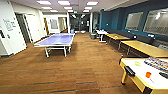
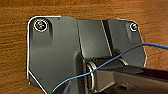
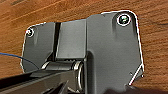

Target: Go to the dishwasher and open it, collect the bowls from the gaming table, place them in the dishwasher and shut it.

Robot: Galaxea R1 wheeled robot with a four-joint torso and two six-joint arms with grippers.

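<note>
Across a wide office hall we look down a brown wood-grain floor (image 1: 82,65), and no dishwasher or table-football table is to be seen from where we stand. A blue ping-pong table (image 1: 56,40) sits ahead to the left. At the right edge, close to us, is a yellow-framed game table (image 1: 140,80) with a white top; it reads more as an air-hockey table, with an orange piece (image 1: 148,74) and a striped board (image 1: 157,63) lying on it, and we see no bowls there. Long wooden benches or tables (image 1: 145,48) run along the dark blue wall, and a glass doorway (image 1: 80,23) closes the far end.

Both wrist cameras face the floor past their dark plates, with a thin blue cable (image 2: 117,58) crossing the left one. We cannot tell whether either gripper is open or closed.

We judge this to be a driving step, either toward the dishwasher or in search of the gaming table. From this view alone we cannot say which. The next move calls for steering between the ping-pong table and the yellow table without clipping its near corner.
</note>
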